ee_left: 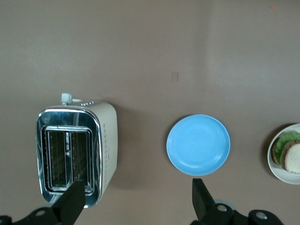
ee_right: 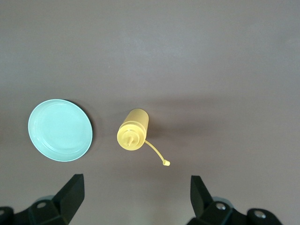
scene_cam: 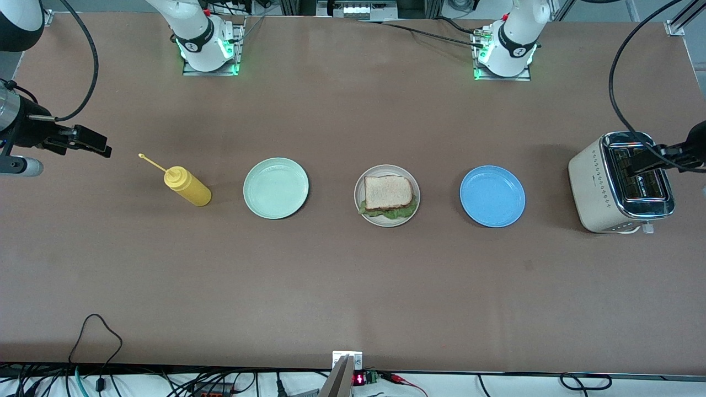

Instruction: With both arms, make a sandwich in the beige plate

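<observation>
"Two slices of bread with lettuce between them already sit stacked as the sandwich (scene_cam: 388, 196) on the beige plate (scene_cam: 364, 181), the middle plate of the row. What does the robot have left to do well?"

"Judging by that stack, very little. The sandwich looks assembled, so the sound course is for both arms to stay high and well away from the plate, so nothing brushes the top slice or drags the leaf out."

"Where is each arm?"

"The left gripper (ee_left: 136, 199) hangs over the ground between the toaster (scene_cam: 620, 183) and the blue plate (scene_cam: 492, 196), fingers spread wide and holding nothing; its wrist view looks straight down, so the hand points at the table. The right gripper (ee_right: 136, 194) hangs at the right arm's end of the table, near the yellow mustard bottle (scene_cam: 186, 185) that stands upright, with the mint green plate (scene_cam: 276, 188) beside that. Its jaws are spread wide and empty too."

"And the sandwich plate relative to the others?"

"Between the mint green plate and the blue plate, apart from both, with each gripper well clear of it."
</observation>
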